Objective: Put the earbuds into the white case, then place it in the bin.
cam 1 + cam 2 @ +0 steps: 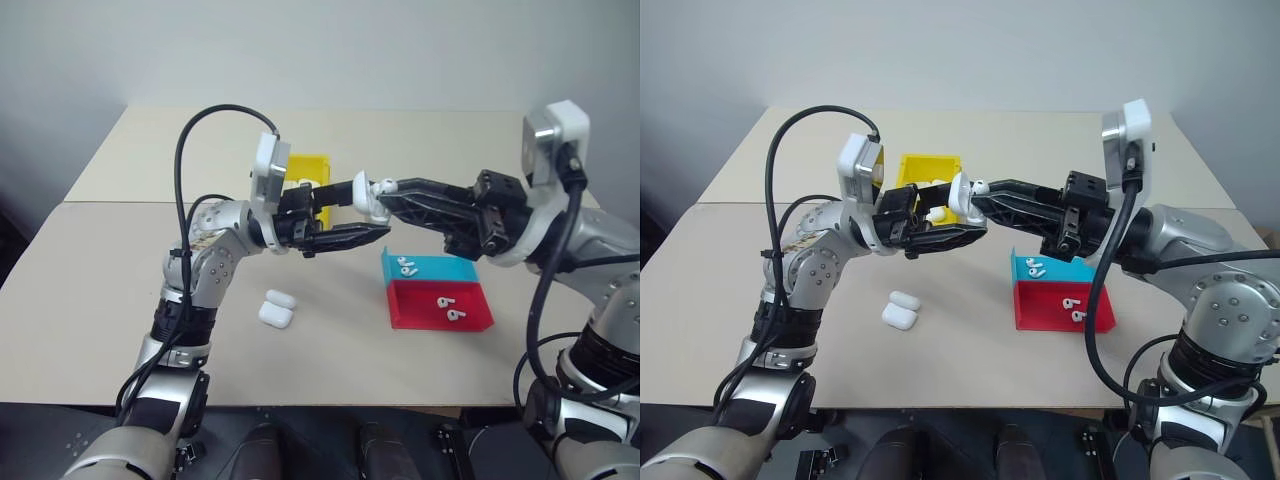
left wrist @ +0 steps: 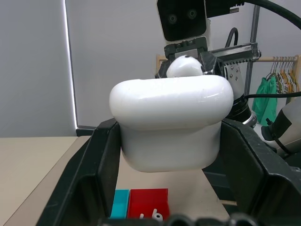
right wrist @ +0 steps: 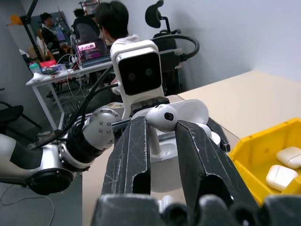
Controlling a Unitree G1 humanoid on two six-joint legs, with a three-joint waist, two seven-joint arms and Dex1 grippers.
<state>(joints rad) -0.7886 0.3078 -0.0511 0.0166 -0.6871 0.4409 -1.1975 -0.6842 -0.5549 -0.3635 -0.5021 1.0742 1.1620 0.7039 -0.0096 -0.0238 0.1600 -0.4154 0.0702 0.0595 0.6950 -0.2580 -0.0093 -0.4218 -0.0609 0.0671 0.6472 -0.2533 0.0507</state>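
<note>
An earbud point(image 3: 162, 117), held stem-down between the closed fingers of the right gripper point(image 3: 162, 134), sits directly above the white case point(image 2: 171, 125); its rounded head protrudes above the fingertips, and whether its stem touches the case cannot be told. The white case, lid hinged open, is clamped between the two black fingers of the left gripper point(image 1: 345, 215), which reaches in from the robot's left while the right gripper reaches in from the robot's right, the two meeting in mid-air above the middle of the table point(image 1: 90, 300). Behind and beneath the meeting point stands the bin point(image 1: 310, 170), yellow and tall-walled, containing at least two white cases point(image 3: 282, 167). On the robot's right side of the table lie a blue tray point(image 1: 455, 268) and, touching it on the near side, a red tray point(image 1: 475, 318); loose earbuds point(image 1: 406, 266) rest in the blue tray and further earbuds point(image 1: 448, 308) in the red one. On the table near the left arm lie two more closed white cases point(image 1: 275, 309), side by side and touching. In the right wrist view, people sit at a cluttered desk point(image 3: 51, 77) in the background.
</note>
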